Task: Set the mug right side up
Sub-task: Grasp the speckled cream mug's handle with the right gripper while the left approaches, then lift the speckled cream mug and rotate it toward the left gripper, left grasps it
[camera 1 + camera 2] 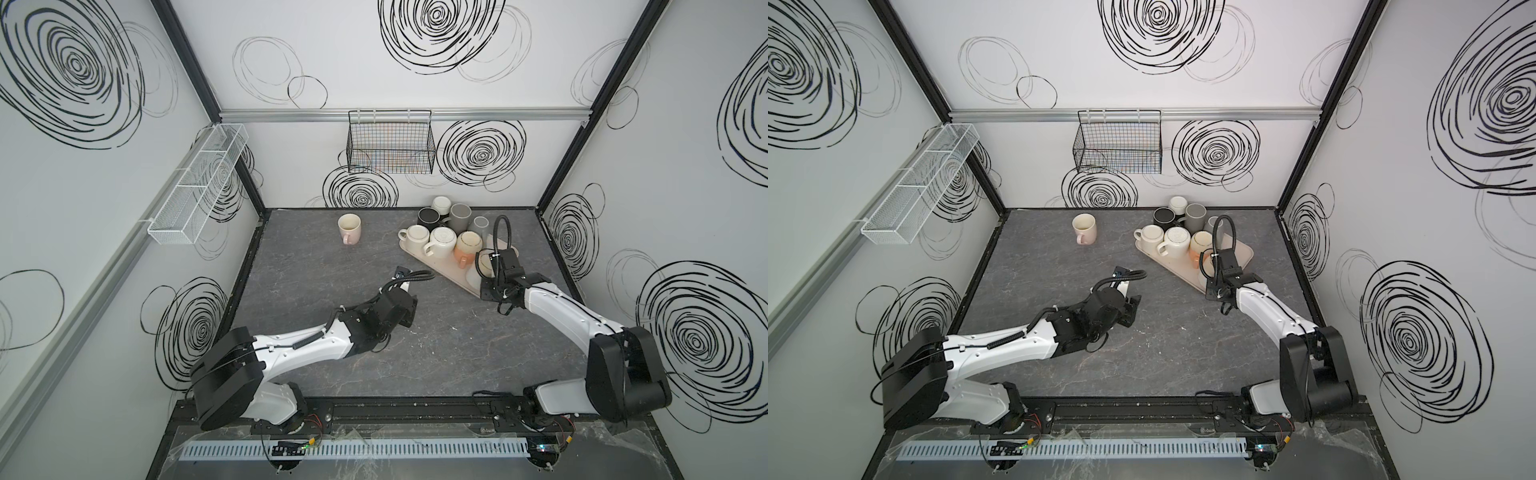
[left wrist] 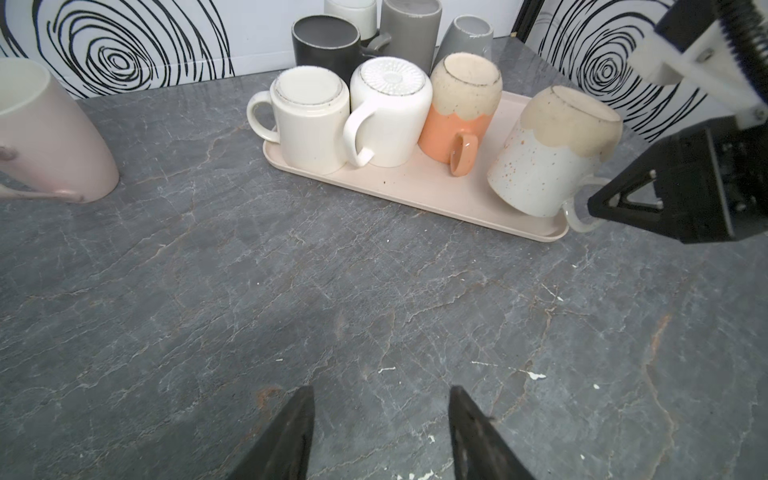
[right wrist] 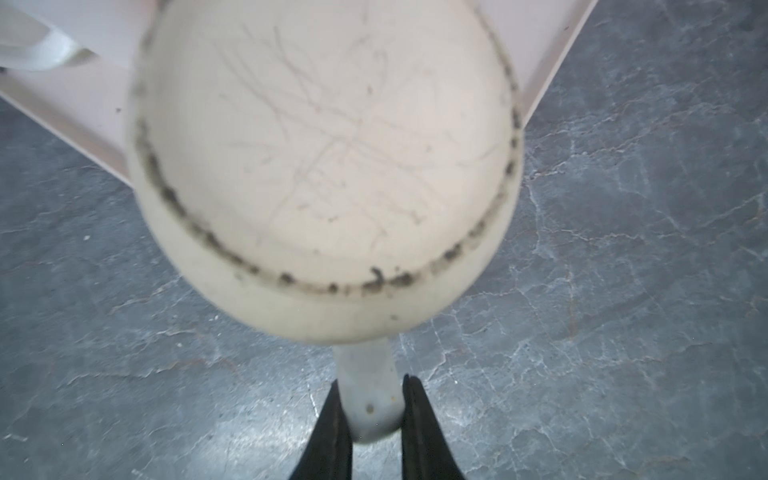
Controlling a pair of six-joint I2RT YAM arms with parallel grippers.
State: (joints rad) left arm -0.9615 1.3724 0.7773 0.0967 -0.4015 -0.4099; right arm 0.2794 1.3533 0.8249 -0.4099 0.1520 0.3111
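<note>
The mug is white and speckled with a beige base. It stands upside down at the near end of the pink tray. In the right wrist view its base fills the picture and its handle sticks out over the table. My right gripper is shut on that handle, one finger on each side. In both top views the right wrist covers most of the mug. My left gripper hangs open over bare table at mid-table, holding nothing.
Three more upside-down mugs stand on the tray: two white and one orange. Several mugs stand behind it by the back wall. A pink mug stands upright at the back left. A wire basket hangs on the wall.
</note>
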